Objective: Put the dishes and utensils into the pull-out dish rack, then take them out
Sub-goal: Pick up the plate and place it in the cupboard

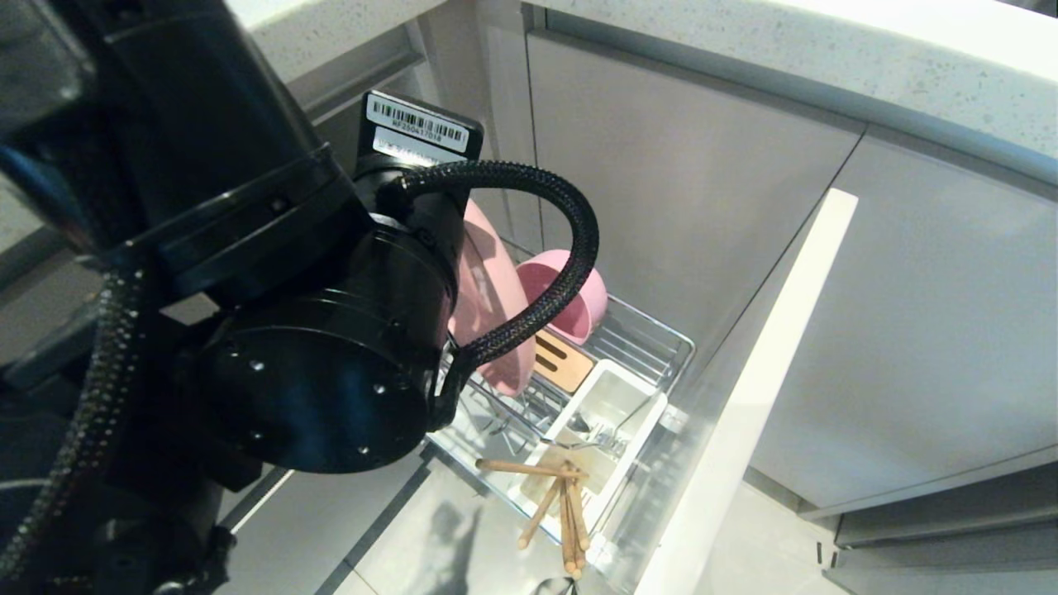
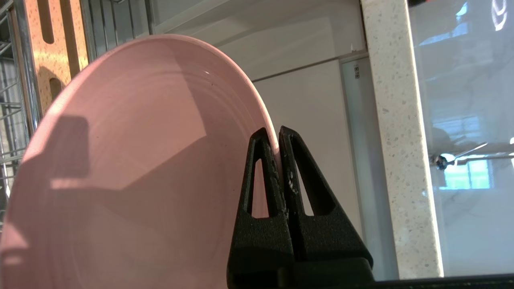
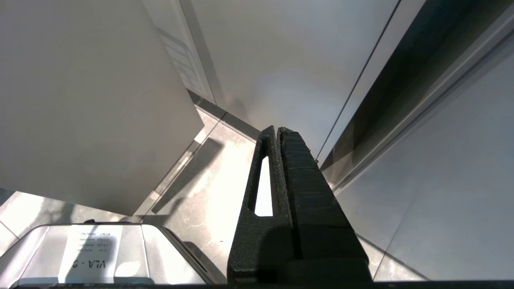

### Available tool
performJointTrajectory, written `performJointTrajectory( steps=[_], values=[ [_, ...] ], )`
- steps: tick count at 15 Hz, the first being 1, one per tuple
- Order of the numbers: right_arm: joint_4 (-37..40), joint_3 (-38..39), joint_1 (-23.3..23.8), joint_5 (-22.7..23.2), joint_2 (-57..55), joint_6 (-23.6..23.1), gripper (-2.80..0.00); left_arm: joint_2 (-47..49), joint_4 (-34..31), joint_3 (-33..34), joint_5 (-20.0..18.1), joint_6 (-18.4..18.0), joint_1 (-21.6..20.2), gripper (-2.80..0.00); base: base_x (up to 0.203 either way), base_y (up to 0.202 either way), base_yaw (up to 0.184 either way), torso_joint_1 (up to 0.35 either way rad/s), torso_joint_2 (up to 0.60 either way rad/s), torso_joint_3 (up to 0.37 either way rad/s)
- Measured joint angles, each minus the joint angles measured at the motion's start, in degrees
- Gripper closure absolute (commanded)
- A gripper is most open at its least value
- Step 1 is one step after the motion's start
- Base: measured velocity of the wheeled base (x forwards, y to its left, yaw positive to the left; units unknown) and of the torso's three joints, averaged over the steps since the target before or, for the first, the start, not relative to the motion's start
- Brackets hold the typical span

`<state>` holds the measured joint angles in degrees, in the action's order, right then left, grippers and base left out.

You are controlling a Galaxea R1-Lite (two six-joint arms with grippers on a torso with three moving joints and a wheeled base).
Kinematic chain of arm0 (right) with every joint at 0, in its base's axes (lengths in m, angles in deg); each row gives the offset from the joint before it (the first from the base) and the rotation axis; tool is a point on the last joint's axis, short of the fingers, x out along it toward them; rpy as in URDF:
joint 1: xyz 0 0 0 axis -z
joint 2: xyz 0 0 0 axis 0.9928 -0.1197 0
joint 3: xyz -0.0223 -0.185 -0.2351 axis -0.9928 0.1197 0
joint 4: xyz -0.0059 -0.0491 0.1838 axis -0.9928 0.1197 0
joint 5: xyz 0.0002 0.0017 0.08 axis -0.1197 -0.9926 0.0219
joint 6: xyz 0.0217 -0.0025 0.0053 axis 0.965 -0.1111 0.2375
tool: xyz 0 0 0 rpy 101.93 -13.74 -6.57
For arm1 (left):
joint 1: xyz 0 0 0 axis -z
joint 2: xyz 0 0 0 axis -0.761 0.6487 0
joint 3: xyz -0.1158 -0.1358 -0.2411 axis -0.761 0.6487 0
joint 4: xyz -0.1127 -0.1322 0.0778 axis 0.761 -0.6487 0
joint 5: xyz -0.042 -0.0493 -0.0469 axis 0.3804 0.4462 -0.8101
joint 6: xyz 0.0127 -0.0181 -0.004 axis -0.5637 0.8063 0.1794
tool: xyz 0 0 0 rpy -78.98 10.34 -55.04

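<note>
Pale grey kitchen cabinets surround the pull-out dish rack (image 1: 653, 347), drawn open over the tiled floor. The left tool (image 2: 277, 138) is clamped on the rim of the pink plate (image 2: 132, 168), upright over the rack near the pink bowl (image 1: 570, 297); chopsticks (image 1: 562, 504) lie across its white box. The right tool (image 3: 278, 134) hangs closed, empty, near the floor.

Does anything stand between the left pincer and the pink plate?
No. The left pincer is already shut on the rim of the pink plate, which it holds on edge over the dish rack near the pink bowl.
</note>
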<state>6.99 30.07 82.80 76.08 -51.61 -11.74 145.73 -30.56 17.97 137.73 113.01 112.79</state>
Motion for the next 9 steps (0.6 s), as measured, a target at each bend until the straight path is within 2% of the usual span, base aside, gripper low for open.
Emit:
performJointTrajectory(
  steps=[4,9],
  values=[
    [0.00,0.00,0.00,0.01,0.00,0.00,0.00,0.15,4.88,2.16,-0.07,-0.10,-1.27,0.00,0.000,0.000,0.000,0.000,0.00,0.000],
    [0.00,0.00,-0.02,0.00,0.00,0.00,0.00,0.09,8.03,3.54,0.21,-0.97,-1.88,0.00,0.000,0.000,0.000,0.000,0.00,0.000]
  ],
)
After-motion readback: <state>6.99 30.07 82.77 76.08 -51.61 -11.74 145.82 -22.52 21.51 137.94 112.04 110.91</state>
